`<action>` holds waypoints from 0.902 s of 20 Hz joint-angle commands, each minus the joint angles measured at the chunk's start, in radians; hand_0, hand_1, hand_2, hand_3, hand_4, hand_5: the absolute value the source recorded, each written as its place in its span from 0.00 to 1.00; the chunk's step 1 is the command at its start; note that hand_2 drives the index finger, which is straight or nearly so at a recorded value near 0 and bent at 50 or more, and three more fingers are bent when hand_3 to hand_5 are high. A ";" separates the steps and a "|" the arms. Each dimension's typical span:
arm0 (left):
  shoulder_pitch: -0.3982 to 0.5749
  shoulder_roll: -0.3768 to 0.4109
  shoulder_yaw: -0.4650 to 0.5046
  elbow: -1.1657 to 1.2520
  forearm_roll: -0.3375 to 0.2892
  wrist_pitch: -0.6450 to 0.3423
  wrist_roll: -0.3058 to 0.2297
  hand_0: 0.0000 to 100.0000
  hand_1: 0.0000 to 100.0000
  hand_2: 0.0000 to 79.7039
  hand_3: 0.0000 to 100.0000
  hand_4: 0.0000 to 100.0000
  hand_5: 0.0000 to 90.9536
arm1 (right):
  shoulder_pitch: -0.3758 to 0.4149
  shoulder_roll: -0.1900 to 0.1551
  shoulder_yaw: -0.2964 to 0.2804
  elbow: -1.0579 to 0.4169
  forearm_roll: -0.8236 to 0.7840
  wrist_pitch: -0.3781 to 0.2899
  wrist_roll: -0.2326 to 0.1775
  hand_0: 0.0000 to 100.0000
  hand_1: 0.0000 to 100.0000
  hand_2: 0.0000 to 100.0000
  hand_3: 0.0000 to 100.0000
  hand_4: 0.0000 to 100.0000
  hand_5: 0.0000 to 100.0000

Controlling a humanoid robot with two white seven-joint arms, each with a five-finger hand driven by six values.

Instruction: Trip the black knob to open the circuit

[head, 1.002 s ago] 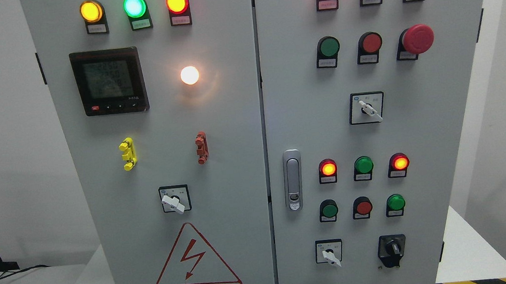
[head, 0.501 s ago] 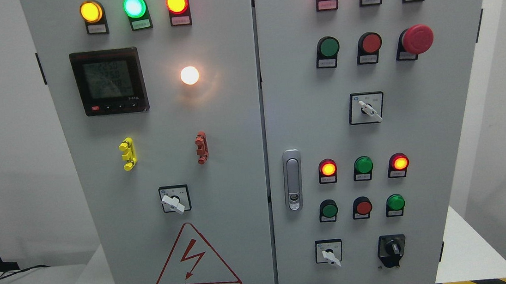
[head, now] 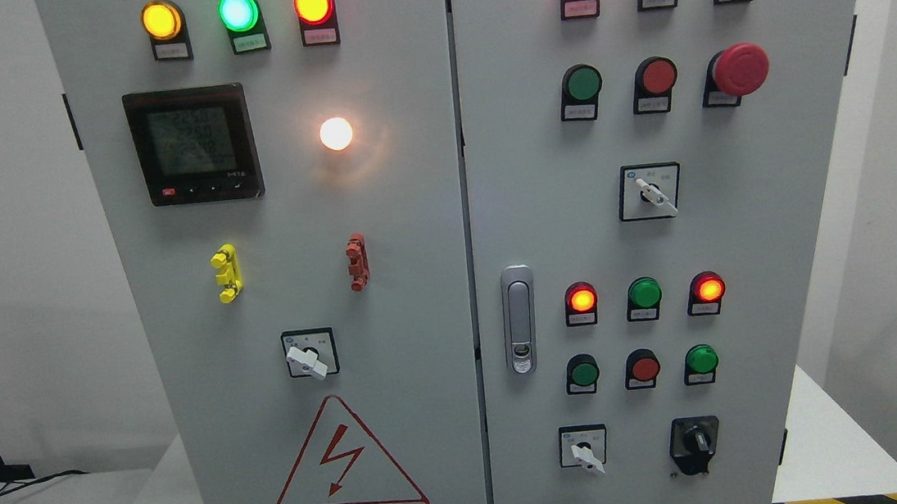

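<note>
Neither of my hands appeared in the head view, so I could not tell whether my fingers were spread, pressed together or pinching anything. Inspecting from the left: the grey sheet-metal cabinet's left door point(head: 423, 328) carried three lit round lamps along its top, a black square digital meter point(head: 193, 145) whose figures were too blurred to read, and a white-handled selector switch point(head: 309, 354) above a red triangular warning sign point(head: 347, 468). On the right door, past the silver latch handle point(head: 519, 319), sat a red mushroom-head stop button point(head: 740, 69). The black rotary knob point(head: 695, 444), the task's object, sat at the lower right of that door, just right of a small white-handled selector point(head: 583, 446). It was untouched, with nothing near it. I judged the task not begun: reach, grip and turn all remained. The label text under the lamps was illegible, and the cabinet's base was cut off by the bottom edge.
</note>
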 commanded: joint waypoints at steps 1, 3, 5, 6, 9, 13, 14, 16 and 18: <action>0.000 0.000 0.000 0.000 0.005 -0.001 0.001 0.12 0.39 0.00 0.00 0.00 0.00 | 0.009 0.008 -0.105 -0.371 0.013 -0.091 -0.027 0.31 0.65 0.37 0.77 0.85 0.97; 0.000 0.000 0.000 0.000 0.005 -0.001 0.001 0.12 0.39 0.00 0.00 0.00 0.00 | -0.020 0.023 -0.114 -0.400 0.015 -0.053 -0.040 0.31 0.65 0.37 0.77 0.85 0.98; 0.000 0.000 0.000 0.000 0.005 -0.001 0.001 0.12 0.39 0.00 0.00 0.00 0.00 | -0.080 0.031 -0.114 -0.402 0.027 -0.019 -0.046 0.31 0.66 0.35 0.76 0.85 0.98; 0.000 0.000 0.000 0.000 0.005 -0.001 0.001 0.12 0.39 0.00 0.00 0.00 0.00 | -0.105 0.040 -0.117 -0.403 0.036 0.008 -0.049 0.28 0.68 0.33 0.75 0.84 0.98; 0.000 0.000 0.000 0.000 0.005 -0.001 0.001 0.12 0.39 0.00 0.00 0.00 0.00 | -0.171 0.037 -0.116 -0.403 0.062 0.108 -0.119 0.28 0.69 0.28 0.73 0.83 0.97; 0.000 0.001 0.000 0.000 0.005 -0.001 0.001 0.12 0.39 0.00 0.00 0.00 0.00 | -0.238 0.041 -0.114 -0.400 0.098 0.203 -0.129 0.32 0.70 0.36 0.79 0.84 0.98; 0.000 0.000 0.000 0.000 0.005 -0.001 0.001 0.12 0.39 0.00 0.00 0.00 0.00 | -0.252 0.041 -0.114 -0.400 0.113 0.234 -0.130 0.33 0.71 0.37 0.81 0.87 0.98; 0.000 0.001 0.000 0.000 0.005 -0.001 0.001 0.12 0.39 0.00 0.00 0.00 0.00 | -0.299 0.041 -0.108 -0.396 0.147 0.295 -0.161 0.33 0.72 0.39 0.82 0.90 1.00; 0.000 0.000 0.000 0.000 0.005 -0.001 0.001 0.12 0.39 0.00 0.00 0.00 0.00 | -0.332 0.037 -0.102 -0.395 0.180 0.363 -0.182 0.35 0.74 0.40 0.82 0.94 1.00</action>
